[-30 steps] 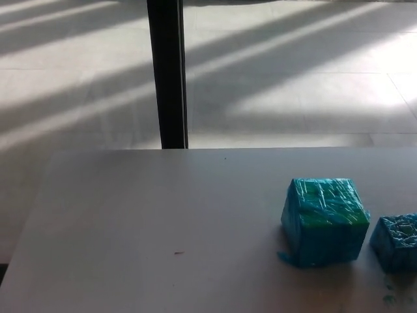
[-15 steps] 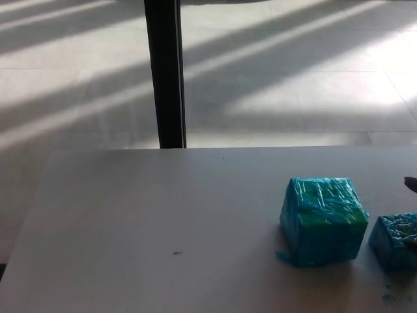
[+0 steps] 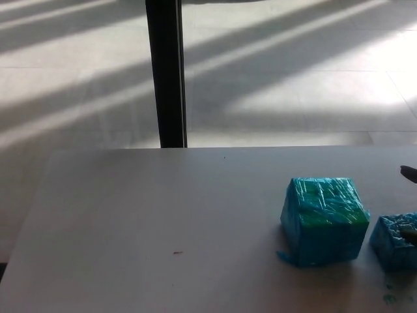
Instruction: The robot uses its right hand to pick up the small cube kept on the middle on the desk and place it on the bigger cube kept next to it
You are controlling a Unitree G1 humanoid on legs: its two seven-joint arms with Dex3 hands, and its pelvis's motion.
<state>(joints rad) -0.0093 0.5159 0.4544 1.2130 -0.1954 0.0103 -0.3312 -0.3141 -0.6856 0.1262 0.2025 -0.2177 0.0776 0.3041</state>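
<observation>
The small cube [image 3: 396,242] sits at the far right of the surface [image 3: 163,228], just beside the big cube [image 3: 324,220], on that cube's right. Only two dark fingertips of my right hand [image 3: 409,173] show at the right edge, one above and behind the small cube, the other over the cube itself. These fingers stand apart; my left hand is out of view.
</observation>
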